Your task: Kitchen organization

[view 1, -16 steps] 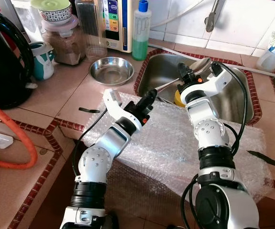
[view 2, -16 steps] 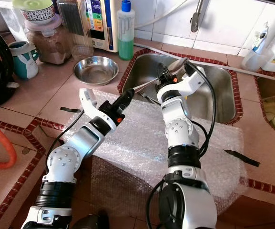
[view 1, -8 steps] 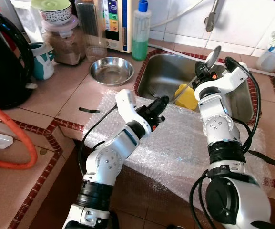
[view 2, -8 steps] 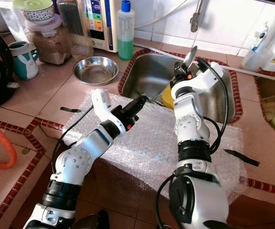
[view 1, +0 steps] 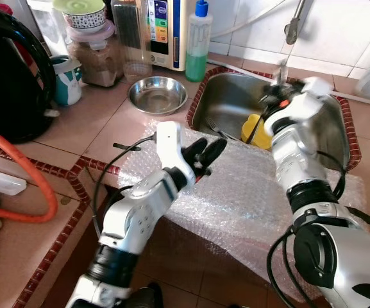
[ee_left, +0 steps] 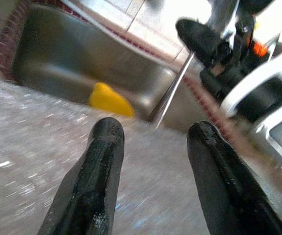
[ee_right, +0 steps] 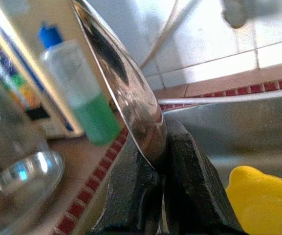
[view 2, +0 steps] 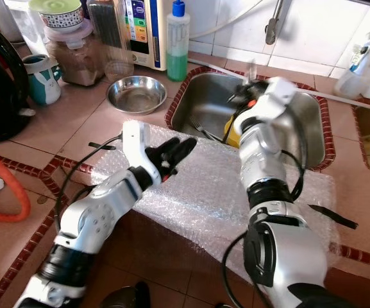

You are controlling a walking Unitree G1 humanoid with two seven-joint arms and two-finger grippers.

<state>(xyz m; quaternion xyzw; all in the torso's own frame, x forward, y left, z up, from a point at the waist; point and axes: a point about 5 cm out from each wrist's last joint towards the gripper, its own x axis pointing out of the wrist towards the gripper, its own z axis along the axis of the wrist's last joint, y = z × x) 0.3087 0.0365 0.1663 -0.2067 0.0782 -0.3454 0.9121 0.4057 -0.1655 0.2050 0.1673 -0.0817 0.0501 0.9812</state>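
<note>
My right gripper (view 1: pixel 276 96) hangs over the steel sink (view 1: pixel 226 96), shut on a metal spoon (ee_right: pixel 126 83). The spoon's bowl is pinched between the fingers (ee_right: pixel 192 181), and its thin handle (ee_left: pixel 172 92) points down toward the basin. My left gripper (view 1: pixel 204 153) hovers open over a sheet of bubble wrap (view 1: pixel 249 192) on the counter just in front of the sink, with nothing between its fingers (ee_left: pixel 104 161). In the sink lie a yellow object (view 1: pixel 254 128) and a fork (view 1: pixel 214 128).
A steel bowl (view 1: pixel 158 95) stands left of the sink. Behind it are a green soap bottle (view 1: pixel 199 42), a jar (view 1: pixel 98 54) and a mug (view 1: pixel 67 78). A large black pot (view 1: pixel 8 77) and an orange hose (view 1: pixel 18 186) occupy the left counter. The tap (view 1: pixel 294 22) hangs above the sink.
The right gripper has kept hold of the spoon above the sink and turned it. The left arm has moved right over the bubble wrap and its fingers have spread.
</note>
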